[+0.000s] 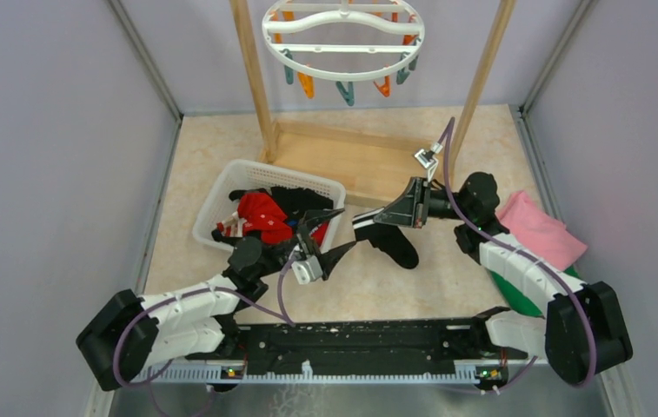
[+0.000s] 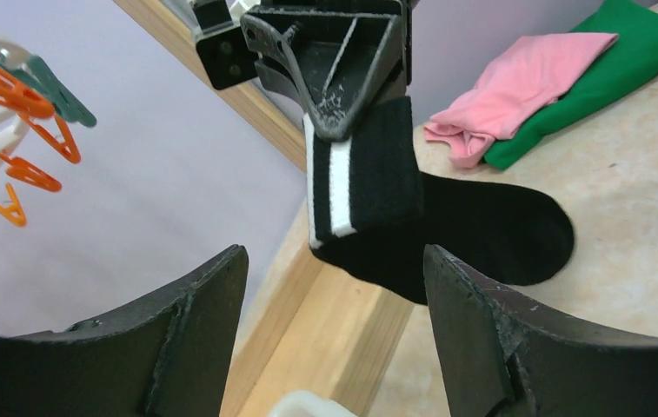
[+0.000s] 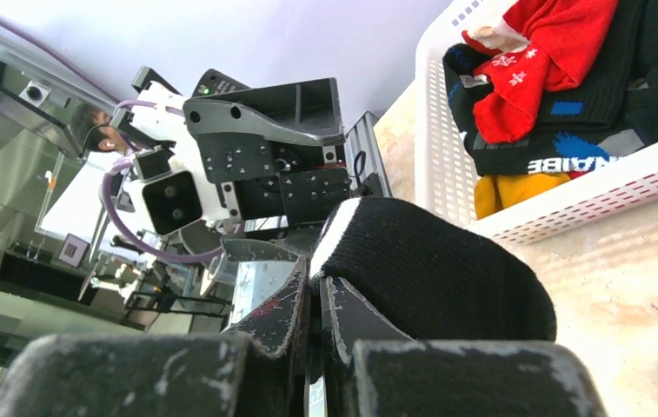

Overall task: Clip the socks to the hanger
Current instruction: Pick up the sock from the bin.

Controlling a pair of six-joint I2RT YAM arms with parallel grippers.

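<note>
My right gripper [image 1: 377, 219] is shut on the white-striped cuff of a black sock [image 1: 397, 246], whose foot hangs above the table. In the right wrist view the jaws [image 3: 316, 287] pinch the sock [image 3: 434, 269]. My left gripper [image 1: 348, 228] is open and empty, just left of the held cuff. In the left wrist view its fingers [image 2: 182, 334] frame the sock [image 2: 473, 230] and the right gripper [image 2: 335, 130]. More socks, red [image 1: 264, 215] and black, lie in the white basket [image 1: 221, 187]. The white ring hanger [image 1: 342, 39] with orange and teal pegs hangs at the back.
The wooden rack frame [image 1: 260, 87] and its base board [image 1: 351, 161] stand under the hanger. A pink cloth [image 1: 538, 228] lies on a green cloth [image 1: 516, 291] at the right, behind the right arm. Grey walls close in both sides.
</note>
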